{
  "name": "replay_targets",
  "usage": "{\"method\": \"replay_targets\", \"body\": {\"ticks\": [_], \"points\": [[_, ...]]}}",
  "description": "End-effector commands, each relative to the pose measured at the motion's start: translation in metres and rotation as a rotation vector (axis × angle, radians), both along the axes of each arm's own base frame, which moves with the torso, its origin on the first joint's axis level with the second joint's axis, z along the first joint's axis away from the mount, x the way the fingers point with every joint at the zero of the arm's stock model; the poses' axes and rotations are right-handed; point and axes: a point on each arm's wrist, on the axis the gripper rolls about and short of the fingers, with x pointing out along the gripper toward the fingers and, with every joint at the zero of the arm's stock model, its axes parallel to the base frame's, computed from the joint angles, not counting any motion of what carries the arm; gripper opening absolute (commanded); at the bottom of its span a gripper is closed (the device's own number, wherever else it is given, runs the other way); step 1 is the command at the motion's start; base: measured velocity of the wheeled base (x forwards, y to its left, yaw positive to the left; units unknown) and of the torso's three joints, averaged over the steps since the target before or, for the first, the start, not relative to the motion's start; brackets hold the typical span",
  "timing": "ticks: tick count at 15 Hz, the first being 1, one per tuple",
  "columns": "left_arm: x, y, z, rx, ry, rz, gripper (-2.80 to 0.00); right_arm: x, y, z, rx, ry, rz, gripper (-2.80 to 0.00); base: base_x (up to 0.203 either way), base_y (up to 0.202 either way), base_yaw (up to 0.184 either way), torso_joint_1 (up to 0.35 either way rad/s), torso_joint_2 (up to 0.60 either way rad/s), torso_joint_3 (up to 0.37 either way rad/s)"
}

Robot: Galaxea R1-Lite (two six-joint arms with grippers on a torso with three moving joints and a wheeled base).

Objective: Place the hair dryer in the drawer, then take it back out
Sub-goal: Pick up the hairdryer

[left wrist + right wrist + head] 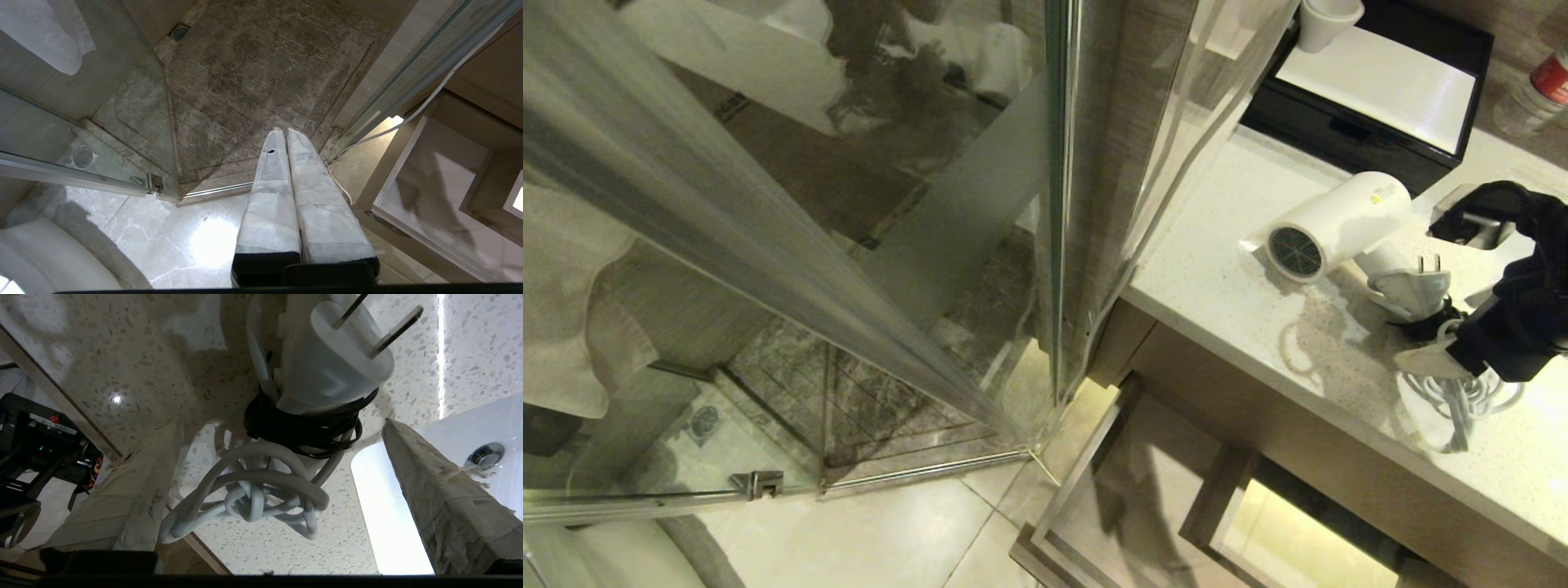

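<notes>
The white hair dryer [1339, 222] lies on the speckled countertop [1241, 269], its mesh grille facing the shower side. Its folded handle, plug [335, 363] and coiled cord [245, 490], bound with a black strap [302, 428], lie toward the sink. My right gripper [1441, 294] is open, with its taped fingers [122, 490] wide apart on either side of the cord bundle and not touching it. Below the counter the drawer [1143, 490] stands pulled out, with nothing in the part that shows. My left gripper [284, 131] hangs shut over the floor by the shower, beside the drawer [398, 163].
A black tray [1372, 122] with a white cup [1327, 20] sits at the back of the counter, and a bottle [1535, 94] stands to its right. The sink basin [470, 441] is beside the right gripper. A glass shower door [849, 245] fills the left.
</notes>
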Motion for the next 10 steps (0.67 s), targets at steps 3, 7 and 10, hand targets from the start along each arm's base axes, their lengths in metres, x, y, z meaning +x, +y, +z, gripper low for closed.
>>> {"method": "replay_targets", "body": {"ticks": [3, 7, 10], "points": [[0.0, 0.0, 0.0, 0.0, 0.002, 0.0, -2.8, 0.025, 0.003, -0.01, 0.004, -0.02, 0.002, 0.0, 0.0, 0.0, 0.0, 0.0, 0.0, 0.0], [0.0, 0.0, 0.0, 0.0, 0.002, 0.0, -2.8, 0.04, 0.006, -0.011, 0.01, -0.079, 0.009, 0.0, 0.0, 0.0, 0.0, 0.0, 0.0, 0.0], [0.0, 0.0, 0.0, 0.0, 0.002, 0.0, -2.8, 0.044, 0.007, -0.013, 0.009, -0.07, 0.009, 0.0, 0.0, 0.0, 0.0, 0.0, 0.0, 0.0]]}}
